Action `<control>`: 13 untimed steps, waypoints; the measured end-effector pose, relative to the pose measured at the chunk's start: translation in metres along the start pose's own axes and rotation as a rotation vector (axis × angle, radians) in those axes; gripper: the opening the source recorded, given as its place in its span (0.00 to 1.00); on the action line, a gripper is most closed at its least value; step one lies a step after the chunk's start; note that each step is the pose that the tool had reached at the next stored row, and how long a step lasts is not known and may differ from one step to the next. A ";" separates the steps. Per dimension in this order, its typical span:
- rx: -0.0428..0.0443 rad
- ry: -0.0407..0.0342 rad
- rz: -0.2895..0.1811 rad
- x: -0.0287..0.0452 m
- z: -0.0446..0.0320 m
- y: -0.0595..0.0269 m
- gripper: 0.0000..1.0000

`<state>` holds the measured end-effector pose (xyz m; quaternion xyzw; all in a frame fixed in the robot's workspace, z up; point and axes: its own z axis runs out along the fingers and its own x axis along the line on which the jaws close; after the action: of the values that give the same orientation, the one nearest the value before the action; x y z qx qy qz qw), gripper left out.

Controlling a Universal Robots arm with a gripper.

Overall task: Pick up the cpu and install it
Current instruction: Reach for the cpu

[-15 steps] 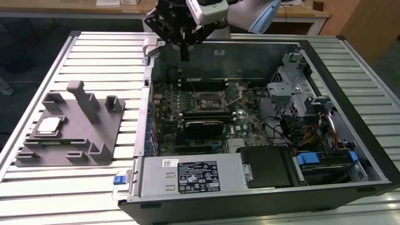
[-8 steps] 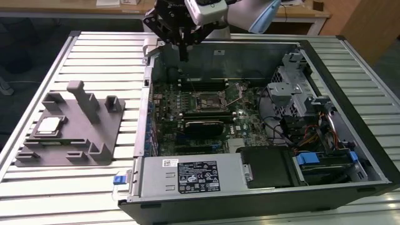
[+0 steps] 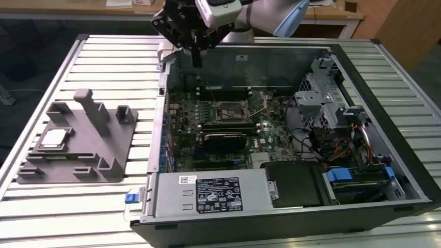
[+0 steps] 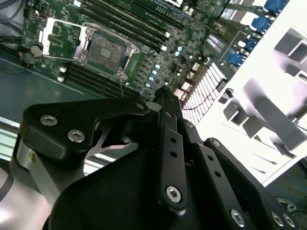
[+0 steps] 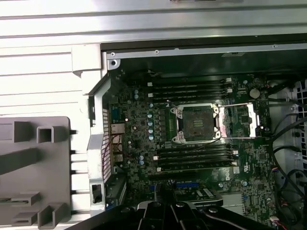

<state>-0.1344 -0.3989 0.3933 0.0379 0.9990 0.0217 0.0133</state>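
Well away from the gripper [image 3: 198, 63], the chip [image 3: 53, 138] lies on its grey plate [image 3: 115, 151]; the gripper is closed and holds nothing, and the socket [image 3: 227, 109] is empty.

Pale slatted metal table [image 3: 82, 206] under even indoor light, light wooden desk [image 3: 331, 13] behind it, dark floor [image 3: 28, 46] at the exterior view's left

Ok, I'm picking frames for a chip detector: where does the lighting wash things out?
Second wrist view: the grey plastic fixture plate is blown out to near white, while the green motherboard stays readable. First wrist view: the white slatted metal table glares. Exterior view: even light, the small silver-topped square cpu shows only a soft sheen.
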 end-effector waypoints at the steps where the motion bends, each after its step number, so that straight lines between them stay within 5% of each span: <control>1: 0.0000 -0.0001 0.000 0.0020 -0.0001 -0.0001 0.11; 13: -0.0004 -0.0052 0.000 0.0333 -0.0010 -0.0025 0.11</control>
<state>-0.1679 -0.3989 0.3933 0.0379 0.9989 0.0218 0.0159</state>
